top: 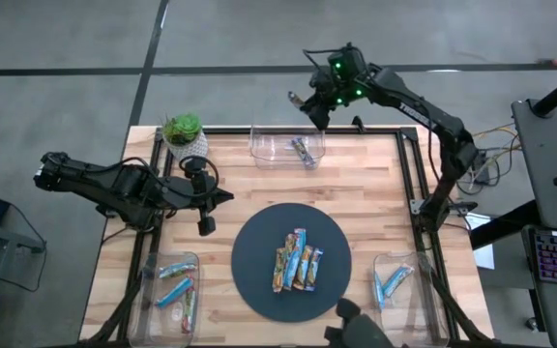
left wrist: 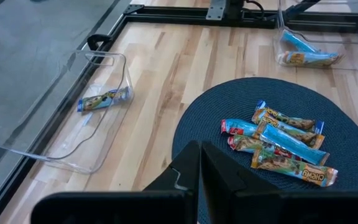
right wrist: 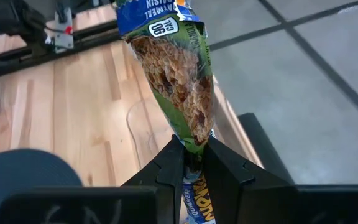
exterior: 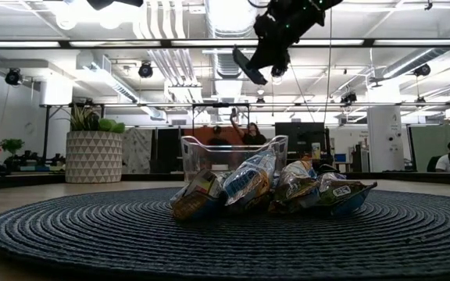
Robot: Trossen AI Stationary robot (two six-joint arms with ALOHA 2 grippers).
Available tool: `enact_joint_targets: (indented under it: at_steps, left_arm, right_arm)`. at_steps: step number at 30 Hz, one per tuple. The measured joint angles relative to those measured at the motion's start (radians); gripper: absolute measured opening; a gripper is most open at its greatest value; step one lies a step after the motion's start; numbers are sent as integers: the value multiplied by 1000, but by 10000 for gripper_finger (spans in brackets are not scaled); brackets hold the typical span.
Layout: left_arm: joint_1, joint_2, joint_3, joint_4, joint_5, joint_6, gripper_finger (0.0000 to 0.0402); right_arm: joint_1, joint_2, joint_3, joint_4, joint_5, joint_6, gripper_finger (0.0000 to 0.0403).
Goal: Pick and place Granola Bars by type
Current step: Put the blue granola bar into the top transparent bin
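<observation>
My right gripper (top: 315, 104) is high over the table's far edge, just beyond the far clear bin (top: 286, 145), shut on a green-wrapped granola bar (right wrist: 179, 81). In the low view that bar (exterior: 248, 66) shows high above the table. One bar (top: 305, 151) lies flat in the far bin. Several more granola bars (top: 296, 259) lie piled on the dark round mat (top: 259, 280). My left gripper (top: 206, 227) hovers shut and empty over the table's left part, beside the mat; its joined fingers (left wrist: 201, 168) fill the bottom of the left wrist view. My right gripper pinches the green bar around its middle between its two fingers. The fingers slant downward and lie along the bar, which sticks out past the fingertips. The bar is lifted clear of everything.
A near-left bin (top: 169, 290) holds up to three bars, and a near-right bin (top: 395, 280) holds blue ones. A potted plant (top: 184, 130) stands at the far left corner. Black frame rails (top: 416, 174) run along the table's edges. Bare wood lies between the mat and the far bin.
</observation>
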Motion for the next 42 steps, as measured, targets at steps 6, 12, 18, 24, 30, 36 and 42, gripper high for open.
enact_joint_targets:
  at_steps: [6,12,18,24,30,36,42]
  left_arm:
    - [0,0,0,0,0,-3,0]
    - [0,0,0,0,0,-4,0]
    - [0,0,0,0,0,-9,0]
    - [0,0,0,0,0,-9,0]
    - [0,0,0,0,0,-12,0]
    - [0,0,0,0,0,-29,0]
    - [0,0,0,0,0,-29,0]
  right_arm:
    - [0,42,0,-20,-8,0,47]
    - [7,84,0,-59,-11,-7,47]
    - [21,120,0,-63,-15,-11,47]
    - [40,156,0,-62,-19,-11,47]
    - [58,213,0,-62,-18,-3,47]
    - [67,263,0,-59,-18,1,47]
    - [71,296,0,-58,-13,9,47]
